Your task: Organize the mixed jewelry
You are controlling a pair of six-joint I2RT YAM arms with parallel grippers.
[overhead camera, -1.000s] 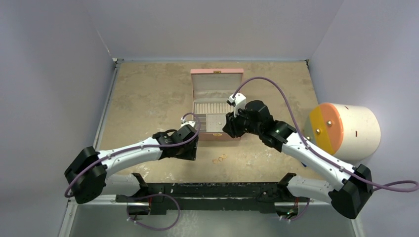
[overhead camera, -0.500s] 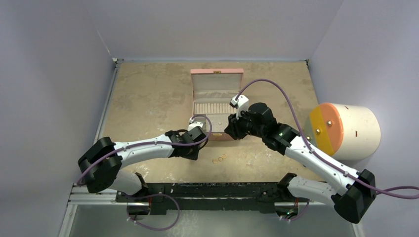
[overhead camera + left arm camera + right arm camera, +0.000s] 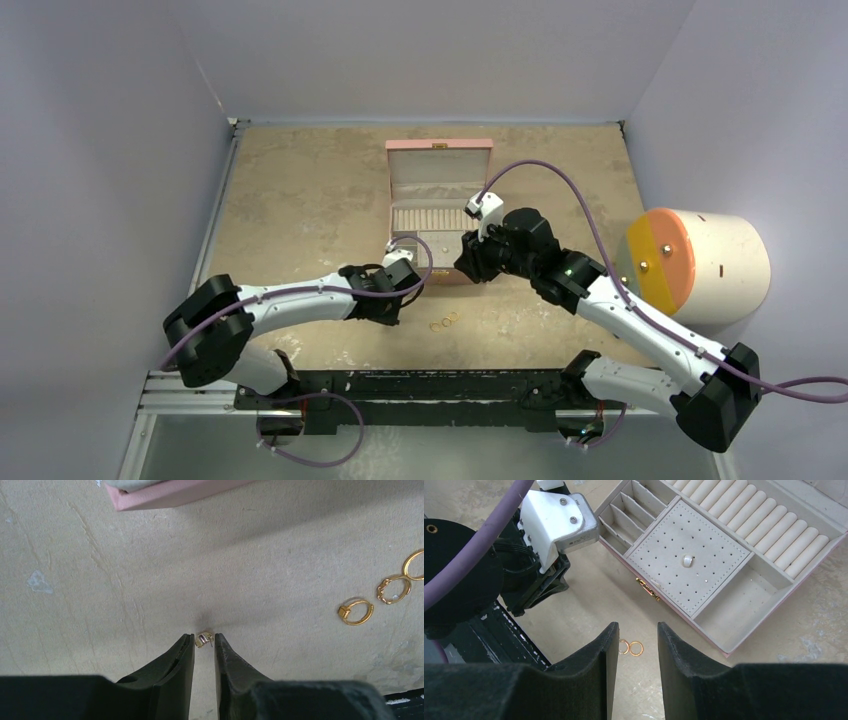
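Note:
A small gold stud lies on the table between the tips of my left gripper. The jaws stand narrowly open around it, with a sliver of gap on the right side. Three gold rings lie in a row to its right, also seen from above as gold rings in front of the pink jewelry box. My right gripper hovers open and empty above the rings, beside the box's front edge. A white bead sits on the box's perforated pad.
The box lid stands open toward the back. A white cylinder with an orange face stands at the table's right edge. A black rail runs along the near edge. My left wrist sits close to the box's front left corner.
My left arm has reached further down toward the stud and its jaws have narrowed around it. The right arm shifted slightly right, then held still, jaws unchanged.

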